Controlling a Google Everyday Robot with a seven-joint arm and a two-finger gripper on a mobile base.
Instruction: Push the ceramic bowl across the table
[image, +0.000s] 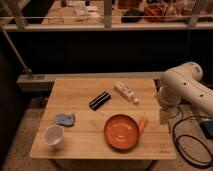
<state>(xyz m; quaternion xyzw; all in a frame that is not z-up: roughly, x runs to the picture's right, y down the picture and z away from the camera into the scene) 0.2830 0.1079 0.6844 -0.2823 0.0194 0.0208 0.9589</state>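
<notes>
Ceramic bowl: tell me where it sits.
Camera view: the ceramic bowl sits front-right on the table, beside a small orange item; the gripper hangs by the right edge.

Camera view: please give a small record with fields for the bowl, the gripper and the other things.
bowl: ceramic bowl, upright, front right part of the table
gripper: gripper at the table's right edge, apart from the bowl
beside bowl: small orange item at its right rim
others: white cup, blue cloth, black bar, white bottle

Table (90, 145): light wood, we count 6 items.
Front: cup (53, 135), bowl (121, 132), orange bit (143, 124) beside it.
Mid: cloth (65, 119), black box (100, 100); back: bottle (126, 92).
Gripper (164, 117): at table edge nr bowl.
</notes>
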